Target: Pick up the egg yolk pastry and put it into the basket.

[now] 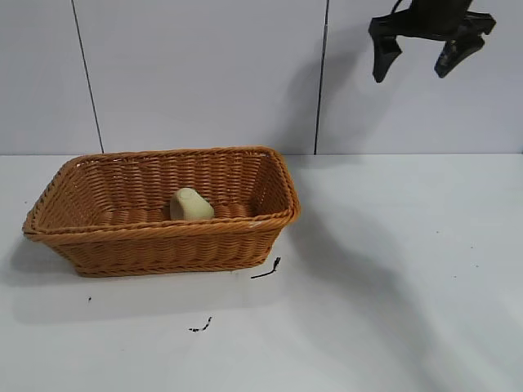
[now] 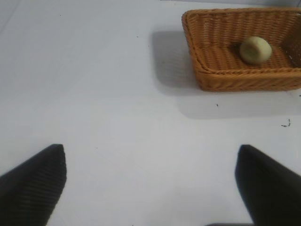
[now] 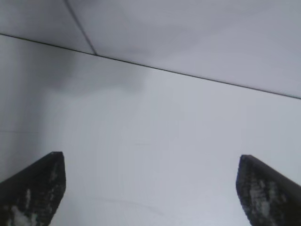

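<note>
We judge the task done: the pastry (image 1: 191, 204) lies inside the basket (image 1: 98, 233) on the desk (image 1: 392, 286), while our right end effector (image 1: 421, 59) hangs high, spread and empty, and the left end effector (image 2: 150, 183) hovers apart, likewise spread.

No text, label, brand, number or sign can be read in any of the views. Only small black marks are seen on the table (image 1: 392, 310), at about five and six o'clock from the basket (image 1: 163, 245), and these form no letters or figures. Nothing is printed on the basket or on the wall (image 1: 204, 73) behind it.
</note>
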`<act>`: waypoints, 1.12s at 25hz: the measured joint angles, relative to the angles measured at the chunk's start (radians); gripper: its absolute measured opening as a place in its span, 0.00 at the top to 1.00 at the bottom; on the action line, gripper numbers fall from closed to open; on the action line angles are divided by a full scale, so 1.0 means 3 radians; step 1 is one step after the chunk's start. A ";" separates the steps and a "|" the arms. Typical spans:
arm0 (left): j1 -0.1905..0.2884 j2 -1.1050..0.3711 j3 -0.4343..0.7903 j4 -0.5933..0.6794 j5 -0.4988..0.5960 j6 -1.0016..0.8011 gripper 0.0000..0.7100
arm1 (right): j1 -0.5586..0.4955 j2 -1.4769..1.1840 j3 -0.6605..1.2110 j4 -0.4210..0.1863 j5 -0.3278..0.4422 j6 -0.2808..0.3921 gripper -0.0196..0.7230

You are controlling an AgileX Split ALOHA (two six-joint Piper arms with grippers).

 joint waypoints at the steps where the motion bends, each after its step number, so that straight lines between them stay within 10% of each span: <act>1: 0.0000 0.0000 0.0000 0.0000 0.0000 0.0000 0.02 | -0.0038 0.0000 0.0000 0.0000 0.0000 0.0000 0.06; 9: 0.0000 0.0000 0.0000 0.0000 0.0000 0.0000 0.02 | -0.0123 -0.0476 0.0674 -0.0013 -0.0002 -0.0011 0.06; 28: 0.0000 0.0000 0.0000 0.0000 0.0000 0.0000 0.02 | -0.0123 -0.3885 0.4462 -0.0016 -0.0039 -0.0014 0.06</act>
